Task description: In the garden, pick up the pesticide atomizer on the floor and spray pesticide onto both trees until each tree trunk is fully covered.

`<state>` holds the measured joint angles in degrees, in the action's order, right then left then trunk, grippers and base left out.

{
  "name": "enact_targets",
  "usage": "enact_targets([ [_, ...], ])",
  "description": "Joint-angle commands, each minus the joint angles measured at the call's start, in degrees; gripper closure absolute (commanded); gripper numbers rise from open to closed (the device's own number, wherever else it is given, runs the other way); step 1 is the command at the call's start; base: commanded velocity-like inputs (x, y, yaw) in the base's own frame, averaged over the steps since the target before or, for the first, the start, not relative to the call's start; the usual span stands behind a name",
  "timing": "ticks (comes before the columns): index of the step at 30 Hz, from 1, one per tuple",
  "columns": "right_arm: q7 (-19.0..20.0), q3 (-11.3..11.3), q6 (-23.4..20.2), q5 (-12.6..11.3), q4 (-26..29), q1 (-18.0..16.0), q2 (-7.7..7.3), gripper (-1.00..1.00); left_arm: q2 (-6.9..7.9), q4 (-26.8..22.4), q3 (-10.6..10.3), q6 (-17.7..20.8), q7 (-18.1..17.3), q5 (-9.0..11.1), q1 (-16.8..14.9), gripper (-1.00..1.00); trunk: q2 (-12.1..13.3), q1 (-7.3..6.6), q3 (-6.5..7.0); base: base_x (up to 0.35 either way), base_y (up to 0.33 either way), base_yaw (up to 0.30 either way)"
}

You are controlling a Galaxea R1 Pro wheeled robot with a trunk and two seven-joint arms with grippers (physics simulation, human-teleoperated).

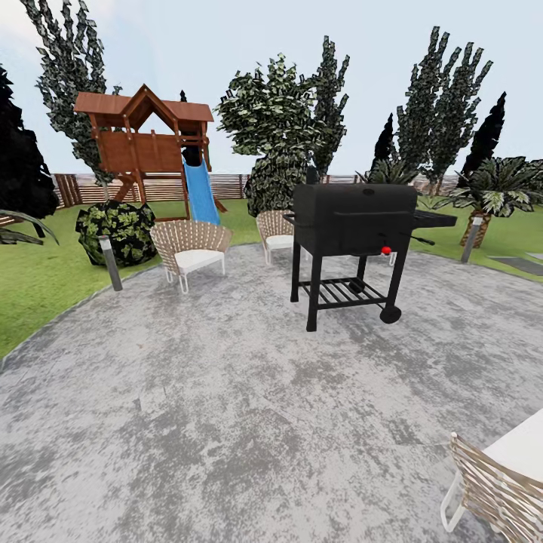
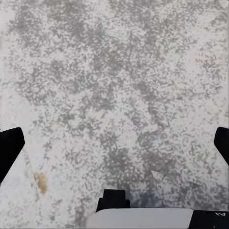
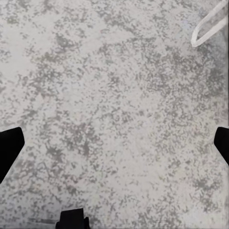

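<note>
I look across the garden: grey stone paving (image 1: 249,392) ringed by green lawn (image 1: 38,279), with a brown slat fence (image 1: 226,185) at the back. The pesticide atomizer is out of view. Dark conifers (image 1: 445,98) and a bushy leafy plant (image 1: 275,121) stand behind the paving. My left gripper (image 2: 114,145) hangs open over bare paving, black fingertips (image 2: 9,148) wide apart. Over the same mottled stone, my right gripper (image 3: 114,145) is open too, nothing between its fingers (image 3: 9,148).
A black wheeled grill (image 1: 354,219) stands mid-paving. Two wicker chairs (image 1: 190,245) (image 1: 277,230) sit behind it, and a third (image 1: 498,483) is close at lower right, its white leg (image 3: 207,26) near my right gripper. A wooden playhouse with blue slide (image 1: 151,143) and short bollards (image 1: 111,264) stand at the lawn's edge.
</note>
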<state>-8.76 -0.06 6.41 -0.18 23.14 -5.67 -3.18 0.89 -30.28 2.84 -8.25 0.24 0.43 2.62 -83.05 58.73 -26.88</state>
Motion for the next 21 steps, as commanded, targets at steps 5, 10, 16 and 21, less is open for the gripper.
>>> enact_targets([
  [5, -0.3, 0.3, 1.9, 0.4, -1.7, -0.2, 0.08, -1.0, 0.07, 2.9, 0.6, -5.7, 0.0, 0.1, -0.1, -1.0, 0.0, 0.0, -0.05, 0.0, 0.0, 0.0],
  [10, -0.3, 0.4, 2.1, 0.4, -2.6, -0.2, 0.19, -1.0, 0.08, 3.4, 0.7, -6.2, 0.0, 0.0, -0.2, -1.0, 0.0, 0.0, -0.05, 0.062, 0.0, 0.0],
  [16, -0.3, 0.4, 2.1, 0.4, -2.9, -0.2, 0.35, -1.0, 0.08, 3.5, 0.7, -6.3, 0.0, 0.0, -0.2, -1.0, 0.0, 0.0, -0.05, 0.261, 0.053, 0.0],
  [21, -0.3, 0.4, 2.1, 0.4, -2.9, -0.2, 0.37, -1.0, 0.08, 3.6, 0.8, -6.3, 0.0, 0.0, -0.2, -1.0, 0.0, 0.0, -0.05, 0.329, 0.158, 0.0],
])
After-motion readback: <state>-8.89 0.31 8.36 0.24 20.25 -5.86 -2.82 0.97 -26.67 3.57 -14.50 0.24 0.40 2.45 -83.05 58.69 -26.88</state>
